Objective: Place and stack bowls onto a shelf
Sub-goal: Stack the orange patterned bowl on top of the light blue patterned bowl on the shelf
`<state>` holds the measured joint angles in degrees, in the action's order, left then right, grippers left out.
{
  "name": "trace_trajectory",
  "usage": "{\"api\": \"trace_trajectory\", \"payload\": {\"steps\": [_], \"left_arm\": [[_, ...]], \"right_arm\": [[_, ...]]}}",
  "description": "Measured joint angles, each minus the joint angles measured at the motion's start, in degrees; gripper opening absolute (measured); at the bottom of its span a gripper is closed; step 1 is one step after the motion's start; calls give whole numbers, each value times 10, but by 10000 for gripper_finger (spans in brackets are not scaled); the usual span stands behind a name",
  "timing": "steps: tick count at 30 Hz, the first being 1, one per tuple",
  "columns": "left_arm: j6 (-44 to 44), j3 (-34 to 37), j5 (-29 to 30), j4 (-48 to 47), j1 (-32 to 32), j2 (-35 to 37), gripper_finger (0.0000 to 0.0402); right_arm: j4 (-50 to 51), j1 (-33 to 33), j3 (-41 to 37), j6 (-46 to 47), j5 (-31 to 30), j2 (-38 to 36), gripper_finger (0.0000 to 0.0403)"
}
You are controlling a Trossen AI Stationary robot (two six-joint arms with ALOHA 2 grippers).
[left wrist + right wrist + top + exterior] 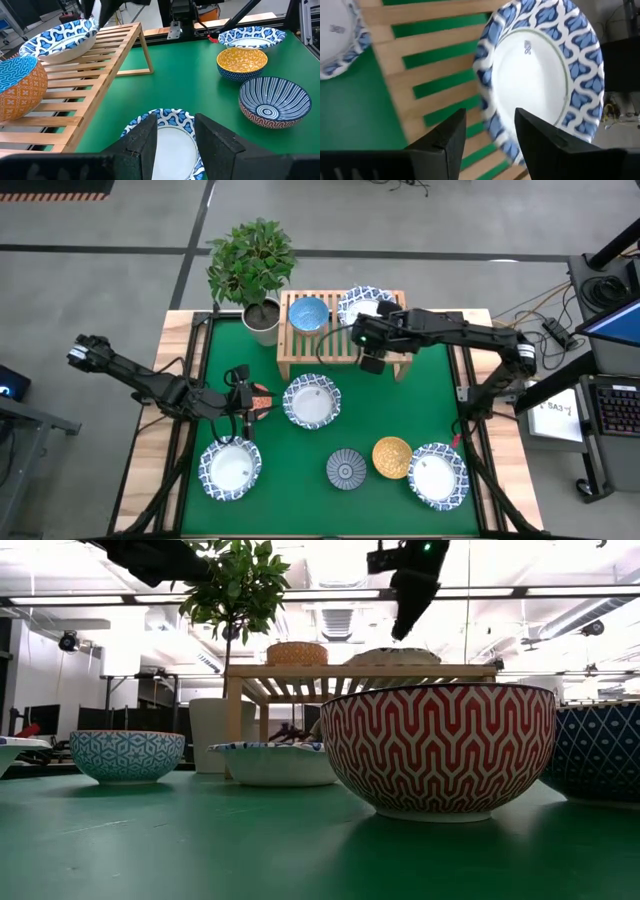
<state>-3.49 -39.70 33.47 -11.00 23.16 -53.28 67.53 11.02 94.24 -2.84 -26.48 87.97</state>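
1. The low light-wood slatted shelf (300, 352) stands at the far edge of the green tabletop (370, 415), its long side running left to right; a potted green plant (252, 265) sits just beside its left end.
2. On the shelf, a small light blue bowl (308, 314) rests upright at the left, and a larger white bowl with a blue patterned rim (362, 302) sits at the right end.
3. The right claw (371, 363) hangs over the shelf's right part, beside that white bowl; its fingers are spread and hold nothing.
4. The left claw (243, 402) hovers at the left-middle of the tabletop, fingers spread and empty, with a small orange-red patterned bowl (259, 400) just beside it.
5. A white blue-rimmed bowl (311, 401) stands in the centre, just near of the shelf; another (230, 468) lies near-left, close below the left claw.
6. Along the near edge, from left to right, stand a grey-blue striped bowl (346, 469), a yellow-orange bowl (391, 457) and a fourth white blue-rimmed bowl (437, 475), all upright, close together.
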Motion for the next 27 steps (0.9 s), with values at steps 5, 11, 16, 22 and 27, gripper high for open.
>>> {"api": "trace_trajectory", "payload": {"steps": [5,11,16,22,27], "left_arm": [[-11,0,0,4,0,0,113],[-33,0,0,9,0,0,113],[-79,0,0,9,0,0,113],[-165,0,-1,4,2,-16,113],[-307,0,-58,-42,2,-57,113]], "right_arm": [[2,-49,-9,56,52,-44,156],[-79,-159,-70,94,55,-108,149],[-197,-259,-155,109,55,-158,149],[-321,-338,-256,117,55,-194,148],[-369,-369,-313,135,55,-205,144]]}}
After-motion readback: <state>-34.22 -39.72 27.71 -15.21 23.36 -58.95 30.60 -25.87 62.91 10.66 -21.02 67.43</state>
